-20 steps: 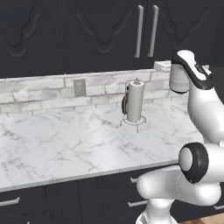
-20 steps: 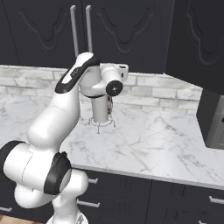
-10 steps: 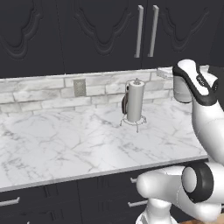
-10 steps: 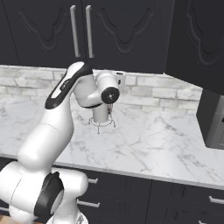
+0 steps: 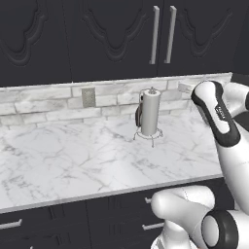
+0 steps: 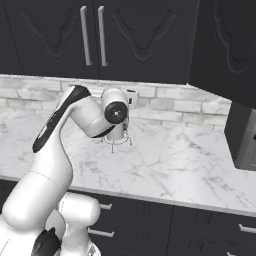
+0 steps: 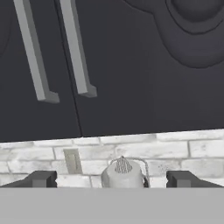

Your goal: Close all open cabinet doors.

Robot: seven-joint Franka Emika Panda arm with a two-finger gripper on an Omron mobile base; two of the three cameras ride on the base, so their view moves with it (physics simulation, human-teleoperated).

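In the hand view we saw our gripper [image 7: 112, 179] with its two dark tips set wide apart at the bottom of the frame, the jaws spread and nothing between them. Just past the tips stood the paper towel holder [image 7: 122, 174], its top cap and wire loop showing in front of the pale brick backsplash [image 7: 175, 148], where a small wall outlet [image 7: 72, 160] sat to the left of the holder.

Above the backsplash hung the cabinet doors [image 7: 144, 65], matte black with carved curving relief. Two of them met at a narrow seam, each carrying a long silver bar handle [image 7: 78, 52] beside that seam, and both looked flush and shut.

In the left base view the same pair of doors [image 5: 160, 34] sat closed above the marble surface [image 5: 73, 160], with the paper towel holder [image 5: 149, 114] upright near the wall. In the right base view our white arm [image 6: 75, 130] bent in front of the holder, and a black microwave [image 6: 242, 135] stood at the right end of the surface beneath another dark cabinet front [image 6: 225, 50].
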